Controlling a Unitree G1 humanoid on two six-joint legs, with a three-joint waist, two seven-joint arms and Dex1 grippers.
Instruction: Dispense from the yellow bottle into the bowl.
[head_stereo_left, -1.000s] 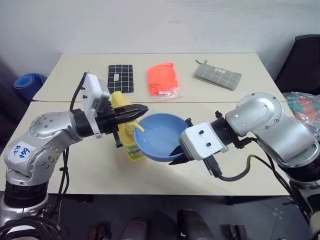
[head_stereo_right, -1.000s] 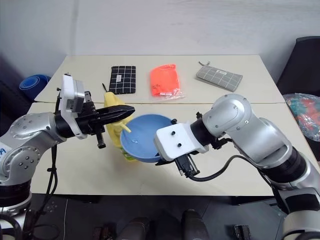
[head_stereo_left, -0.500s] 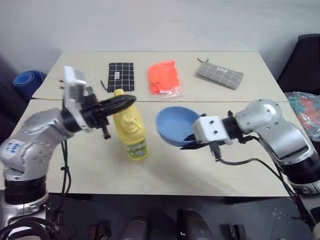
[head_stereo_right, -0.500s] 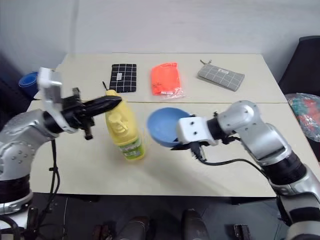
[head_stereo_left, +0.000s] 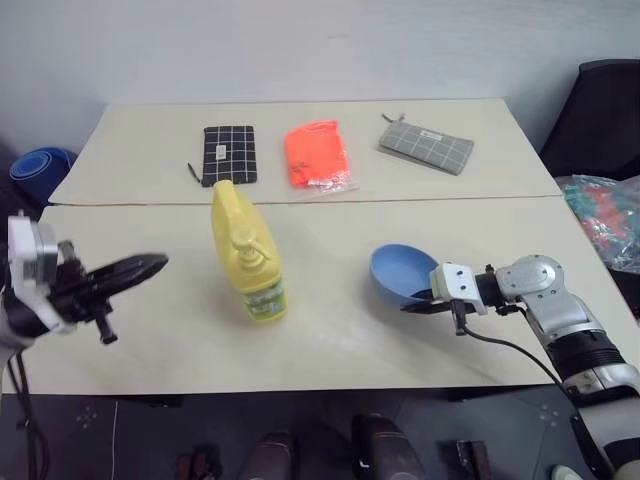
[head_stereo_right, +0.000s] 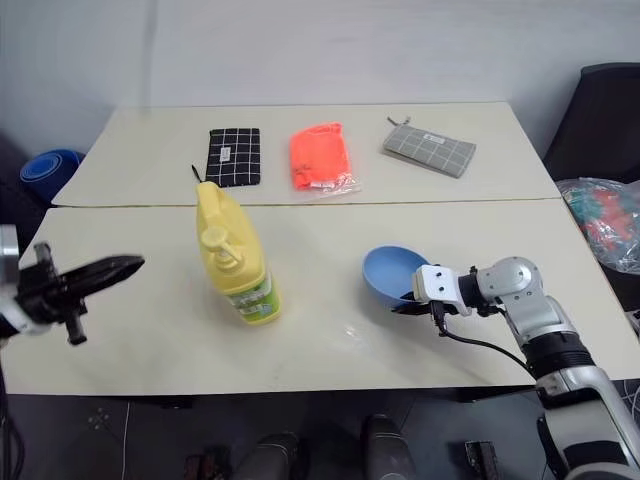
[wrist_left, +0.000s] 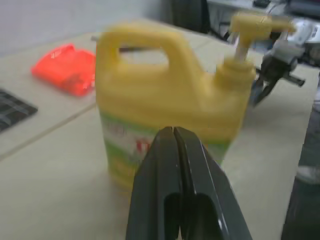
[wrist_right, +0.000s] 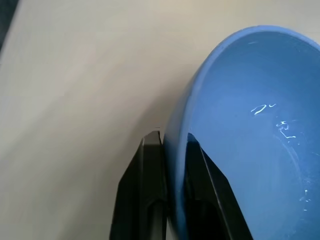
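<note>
Our right pincer pinches the rim of the light, stiff bowl low over the table; our left pincer, closed and empty, faces the upright yellow bottle, likely heavy and slick, best gripped by its handle.

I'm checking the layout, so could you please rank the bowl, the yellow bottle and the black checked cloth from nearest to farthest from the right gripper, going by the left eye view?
1. The bowl: pinched by its rim in the right gripper.
2. The yellow bottle: mid-table, to the robot's left of the bowl.
3. The black checked cloth: on the far table, beyond the bottle.
</note>
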